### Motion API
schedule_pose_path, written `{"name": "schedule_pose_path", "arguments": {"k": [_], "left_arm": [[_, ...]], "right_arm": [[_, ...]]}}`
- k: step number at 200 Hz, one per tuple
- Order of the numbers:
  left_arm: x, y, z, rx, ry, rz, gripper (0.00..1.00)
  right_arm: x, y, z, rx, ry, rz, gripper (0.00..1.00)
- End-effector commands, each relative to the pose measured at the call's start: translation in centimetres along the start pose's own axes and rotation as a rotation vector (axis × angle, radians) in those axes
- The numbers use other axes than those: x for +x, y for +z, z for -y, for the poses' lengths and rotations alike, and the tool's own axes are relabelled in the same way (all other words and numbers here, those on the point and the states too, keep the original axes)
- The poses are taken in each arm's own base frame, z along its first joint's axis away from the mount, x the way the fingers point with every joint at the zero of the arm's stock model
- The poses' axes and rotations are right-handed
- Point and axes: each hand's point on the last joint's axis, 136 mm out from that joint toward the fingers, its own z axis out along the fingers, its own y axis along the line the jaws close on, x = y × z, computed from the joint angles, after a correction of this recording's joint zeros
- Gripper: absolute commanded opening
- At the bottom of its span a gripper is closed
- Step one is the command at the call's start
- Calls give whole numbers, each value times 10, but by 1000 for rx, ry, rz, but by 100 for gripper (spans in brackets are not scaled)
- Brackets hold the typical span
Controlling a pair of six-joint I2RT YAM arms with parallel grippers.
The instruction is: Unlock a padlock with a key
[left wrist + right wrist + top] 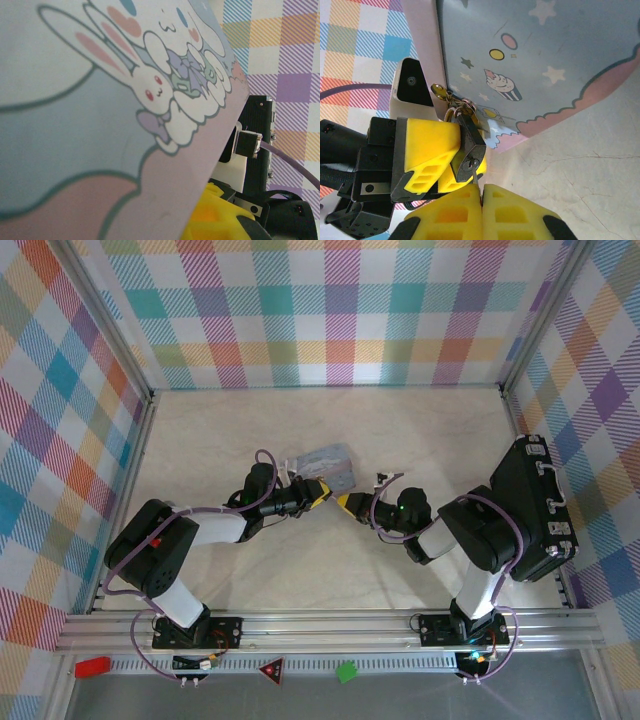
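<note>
The small dark padlock [469, 150] hangs by its shackle from the clasp of the light-blue cartoon tin [540, 65]. My left gripper [451, 161] is shut on the padlock body, yellow fingers [425, 142] on either side. My right gripper [482, 194] is shut on the thin silvery key [478, 179], whose tip sits in the keyhole on the lock's underside. From above, the left gripper [318, 492] and the right gripper [345, 503] meet tip to tip just in front of the tin [325, 465]. The tin's printed face [100, 100] hides my left jaws in the left wrist view.
A black hard case [535, 505] stands on the table's right side beside the right arm. Plaid walls enclose the left, back and right. A red block [91, 667] and a green block [346, 672] lie on the front rail.
</note>
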Motion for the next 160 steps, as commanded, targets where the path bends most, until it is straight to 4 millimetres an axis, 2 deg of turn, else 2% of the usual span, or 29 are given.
{"name": "schedule_pose_path", "arguments": {"k": [1,37,160], "left_arm": [[-2,-5,13,35,23,5,0],[1,-6,15,34,26,2,0],[7,-7,34,91,40,14,0]], "right_arm": [[-1,3,-15,-48,-31,1,0],[-1,6,-21,-63,-37,1,0],[-5,6,-20,-55,45,29,0]]}}
